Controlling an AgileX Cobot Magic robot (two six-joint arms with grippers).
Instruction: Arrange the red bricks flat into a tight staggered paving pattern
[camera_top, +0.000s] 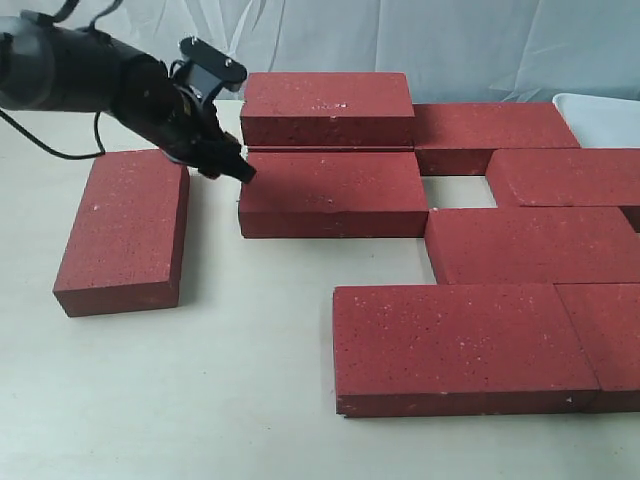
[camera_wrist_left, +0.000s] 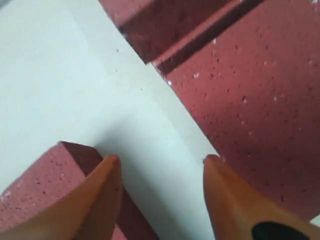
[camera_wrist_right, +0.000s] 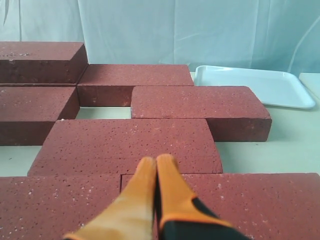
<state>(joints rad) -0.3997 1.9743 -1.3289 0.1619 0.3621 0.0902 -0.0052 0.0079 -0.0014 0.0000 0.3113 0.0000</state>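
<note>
While the left gripper (camera_wrist_left: 162, 160) hangs spread apart between 2 red bricks (camera_top: 332, 192), the right gripper (camera_wrist_right: 156, 159) is pinched together.

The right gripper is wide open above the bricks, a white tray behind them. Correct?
No: the right gripper is shut, as the right wrist view shows. It is above the red bricks, with the white tray behind them.

A robot test lab is showing here: a creased pale cloth (camera_top: 450, 40) is hanging as a backdrop behind a plain light table (camera_top: 200, 400), a black robot arm (camera_top: 90, 75) is reaching over it, and red bricks (camera_top: 330, 190) are lying laid out on the tabletop near a white tray (camera_wrist_right: 260, 85).
</note>
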